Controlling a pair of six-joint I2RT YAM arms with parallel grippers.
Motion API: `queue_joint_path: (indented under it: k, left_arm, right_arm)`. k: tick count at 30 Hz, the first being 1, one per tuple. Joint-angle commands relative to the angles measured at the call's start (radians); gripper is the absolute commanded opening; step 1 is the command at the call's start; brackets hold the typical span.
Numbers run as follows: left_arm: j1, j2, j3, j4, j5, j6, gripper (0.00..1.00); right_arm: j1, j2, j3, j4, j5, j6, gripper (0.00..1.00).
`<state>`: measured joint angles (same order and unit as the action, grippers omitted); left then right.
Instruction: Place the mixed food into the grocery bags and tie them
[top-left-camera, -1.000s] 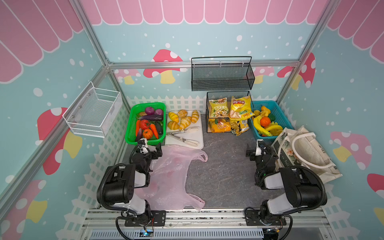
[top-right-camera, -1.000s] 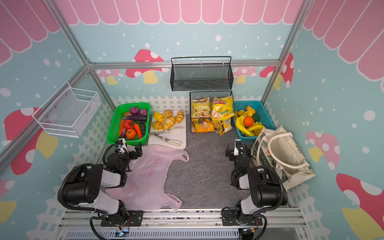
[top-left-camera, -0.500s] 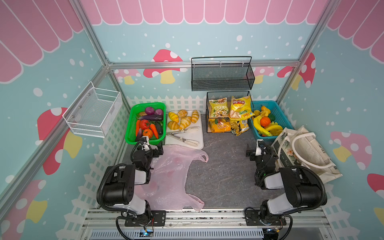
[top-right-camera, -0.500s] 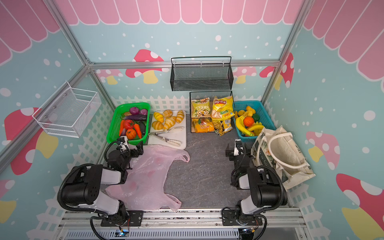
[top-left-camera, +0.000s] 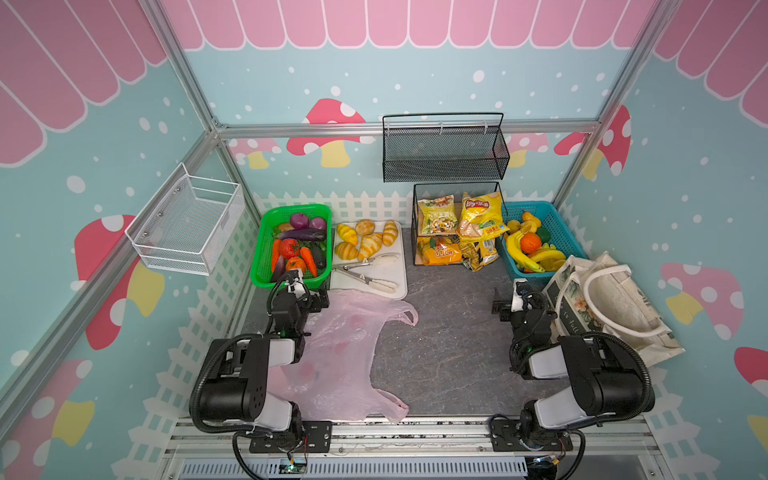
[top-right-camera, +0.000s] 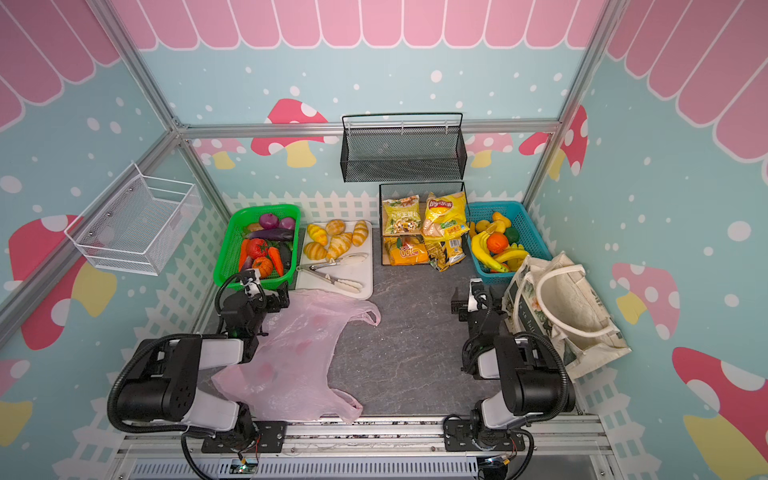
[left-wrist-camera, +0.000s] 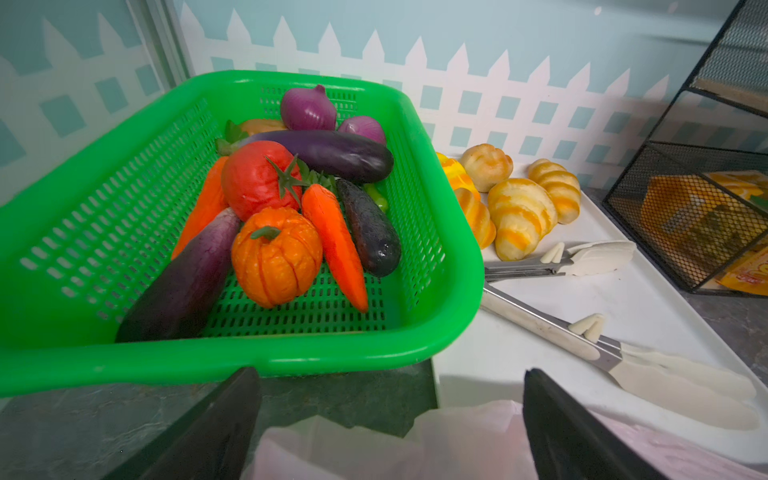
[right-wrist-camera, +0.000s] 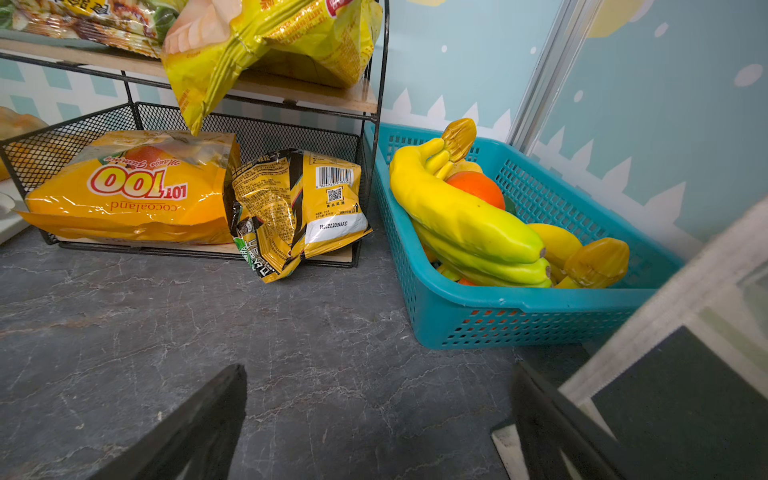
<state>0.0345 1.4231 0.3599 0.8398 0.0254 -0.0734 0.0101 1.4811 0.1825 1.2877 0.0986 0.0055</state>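
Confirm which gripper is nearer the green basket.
Left. The left gripper hovers open just short of the green basket; the right gripper sits across the table, beside the canvas tote.

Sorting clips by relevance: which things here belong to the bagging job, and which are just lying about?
Job: tomato, pumpkin, carrot, small purple eggplant, Lay's chip bag, green-yellow snack packet, pink plastic bag, canvas tote.
Lying about: bread rolls, tongs, bananas, purple onions, black wire basket, white wire basket.

Left arm: glossy black joint housings, white link covers.
Right arm: same black and white.
Cables: black ribbed hoses.
Left end effector, right end effector: black tapered fingers.
Bases: black plates.
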Motion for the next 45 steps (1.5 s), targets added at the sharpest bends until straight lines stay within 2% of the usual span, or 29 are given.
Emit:
queue_joint_path:
  k: [1, 3, 5, 7, 9, 12, 14, 16, 19, 21, 23, 26, 29, 32, 36, 40, 45]
  left_arm:
    - [-0.01, -0.156, 0.027, -0.179, -0.137, -0.03, 1.0]
    - [-0.009, -0.248, 0.052, -0.292, -0.235, -0.164, 1.0]
    - [-0.01, -0.321, 0.052, -0.349, -0.248, -0.248, 1.0]
    - [-0.011, -0.384, 0.047, -0.393, -0.246, -0.327, 1.0]
    - [-0.013, -0.445, 0.054, -0.444, -0.178, -0.391, 0.99]
    - [-0.047, -0.498, 0.081, -0.491, -0.065, -0.459, 0.92]
    - [-0.126, -0.504, 0.128, -0.555, -0.054, -0.465, 0.91]
    - [-0.239, -0.487, 0.207, -0.661, -0.078, -0.434, 0.91]
    - [-0.398, -0.424, 0.354, -0.845, -0.108, -0.389, 0.91]
    - [-0.488, -0.379, 0.438, -0.946, -0.083, -0.388, 0.91]
    - [-0.546, -0.347, 0.502, -1.012, -0.039, -0.394, 0.91]
    - [-0.603, -0.295, 0.605, -1.125, 0.056, -0.393, 0.92]
    - [-0.622, -0.264, 0.661, -1.175, 0.162, -0.416, 0.93]
    - [-0.632, -0.267, 0.681, -1.181, 0.23, -0.441, 0.93]
    - [-0.654, -0.306, 0.683, -1.183, 0.247, -0.442, 0.93]
    - [-0.658, -0.332, 0.683, -1.193, 0.252, -0.424, 0.93]
    - [-0.659, -0.349, 0.682, -1.198, 0.253, -0.41, 0.93]
  right_arm:
    - [0.017, -0.121, -0.016, -0.03, 0.017, -0.029, 0.99]
    - [0.033, -0.217, -0.018, -0.106, 0.015, -0.04, 0.97]
    - [0.049, -0.296, 0.003, -0.205, 0.023, -0.003, 0.95]
    - [0.061, -0.352, 0.04, -0.306, -0.018, 0.056, 0.93]
    - [0.126, -0.38, 0.103, -0.429, -0.005, 0.056, 0.92]
    - [0.267, -0.398, 0.213, -0.615, 0.081, -0.008, 0.92]
    - [0.313, -0.415, 0.297, -0.753, 0.123, -0.012, 0.92]
    - [0.315, -0.446, 0.382, -0.895, 0.155, -0.002, 0.92]
    - [0.315, -0.49, 0.523, -1.108, 0.277, -0.015, 0.93]
    - [0.312, -0.501, 0.619, -1.238, 0.365, -0.034, 0.94]
    - [0.298, -0.5, 0.684, -1.332, 0.425, -0.058, 0.96]
    - [0.221, -0.489, 0.782, -1.503, 0.413, -0.052, 0.96]
    - [0.12, -0.487, 0.841, -1.609, 0.407, -0.063, 0.97]
    - [0.047, -0.487, 0.862, -1.672, 0.473, -0.104, 0.99]
    - [-0.072, -0.477, 0.861, -1.752, 0.46, -0.116, 0.99]
    - [-0.129, -0.479, 0.85, -1.76, 0.423, -0.1, 0.98]
    - [-0.151, -0.383, 0.9, -1.783, 0.332, -0.093, 0.87]
